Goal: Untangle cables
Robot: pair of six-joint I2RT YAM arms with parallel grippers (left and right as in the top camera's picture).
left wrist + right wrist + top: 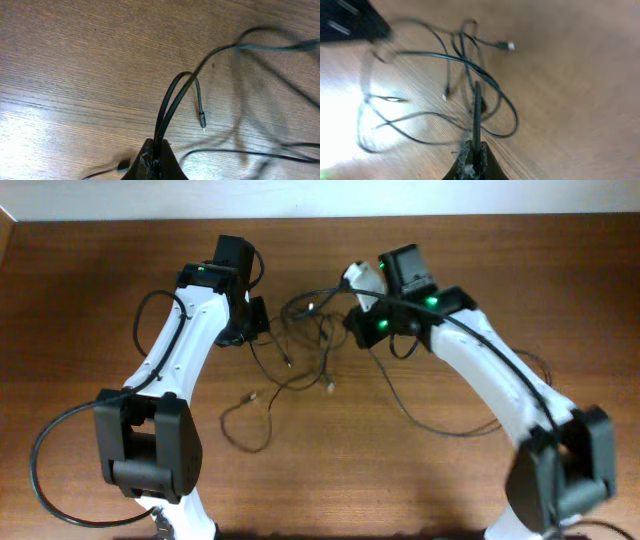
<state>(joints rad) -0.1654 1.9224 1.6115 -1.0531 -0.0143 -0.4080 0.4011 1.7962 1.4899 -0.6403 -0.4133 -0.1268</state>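
A doubled strand of the thin black flexible cables (169, 102) is pinched by the left gripper (156, 161); a single strand is clamped by the right gripper (474, 159)

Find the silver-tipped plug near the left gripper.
Left wrist view, right of centre: the plug ends the cable looping out of the left gripper.
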